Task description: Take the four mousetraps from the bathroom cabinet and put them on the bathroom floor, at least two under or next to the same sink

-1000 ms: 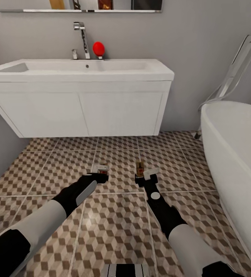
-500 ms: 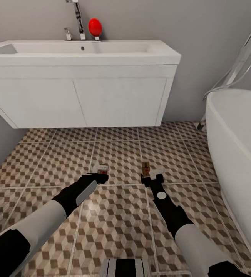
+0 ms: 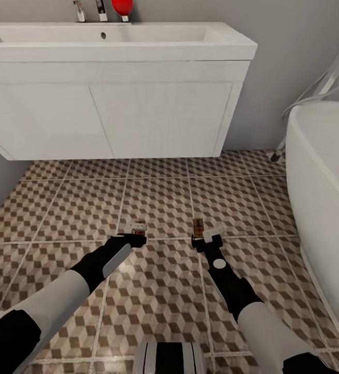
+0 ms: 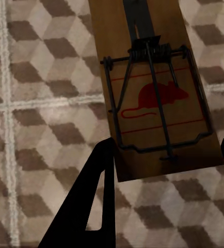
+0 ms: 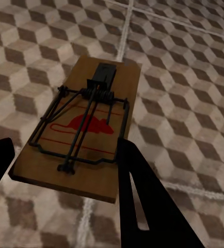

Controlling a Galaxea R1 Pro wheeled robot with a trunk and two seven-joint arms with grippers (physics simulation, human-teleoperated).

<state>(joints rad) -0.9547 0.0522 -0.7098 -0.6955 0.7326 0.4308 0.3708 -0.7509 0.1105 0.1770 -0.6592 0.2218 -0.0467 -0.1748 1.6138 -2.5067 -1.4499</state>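
Camera has tilted down since the earlier frames: sink unit sits higher in the head view, more tiled floor shows, mirror gone from the top. Right arm has shifted a little to the right, away from the still left arm.

Left pincer hangs low over the floor, clenched on a mousetrap. In the left wrist view that trap lies between the two dark fingers, one finger at each long side, wooden slab with a red mouse print and a dark wire bar on top, held above the cube-pattern tiles.

Right pincer is also low over the floor, clenched on a second mousetrap. The right wrist view shows this trap between the fingers, same red print and wire spring, tilted a little against the tiles below.

Both traps hang over open floor in front of the sink unit, well short of its front edge, near a grout line. White bathtub stands along the right side, its edge close to the right arm. Red ball-like thing sits at the back of the sink by the tap.
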